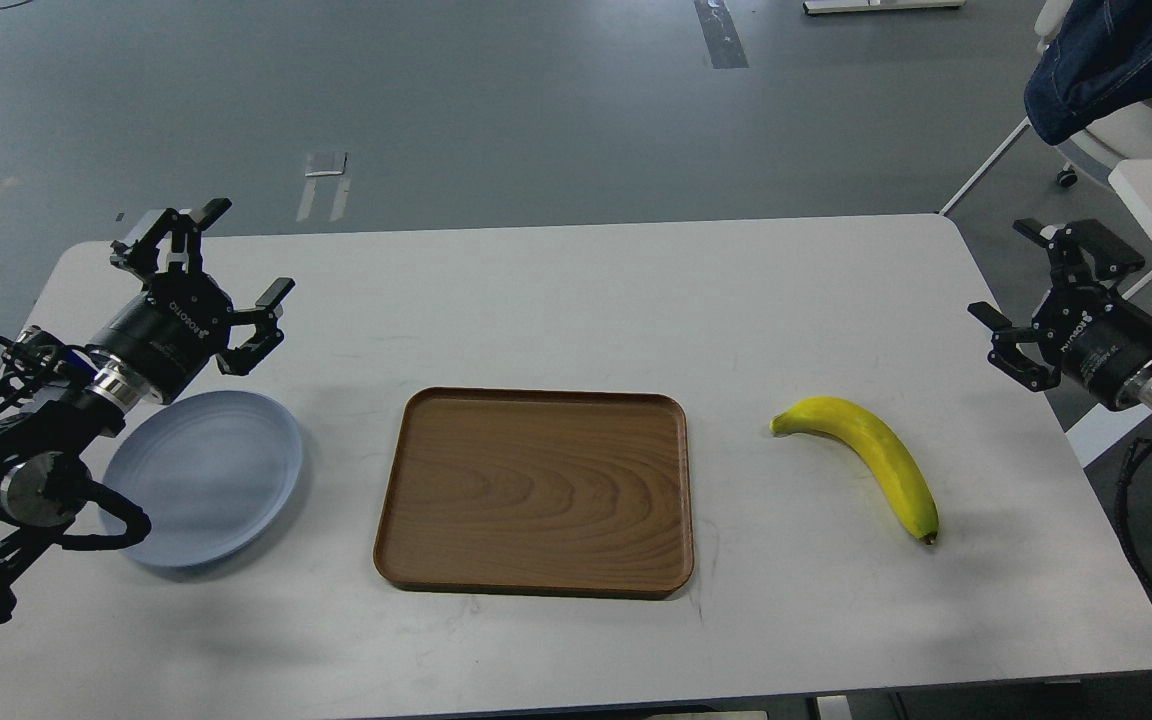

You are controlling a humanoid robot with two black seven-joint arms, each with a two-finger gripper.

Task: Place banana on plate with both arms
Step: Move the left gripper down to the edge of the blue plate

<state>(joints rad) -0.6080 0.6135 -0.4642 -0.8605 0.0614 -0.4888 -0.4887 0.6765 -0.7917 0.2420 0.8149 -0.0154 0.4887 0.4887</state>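
Note:
A bright-yellow curved banana lies on the white table at the right, its greenish stem pointing left and its dark tip toward the front. The pale blue-grey plate rests at the left; my left arm covers part of its left rim. My left gripper hovers open just behind the plate, with nothing between its fingers. At the table's right edge, well right of the banana, my right gripper is also open and holds nothing.
A rectangular brown wooden tray lies in the middle of the white table, between plate and banana. Grey floor lies beyond the far edge. A chair with a blue garment stands at the back right.

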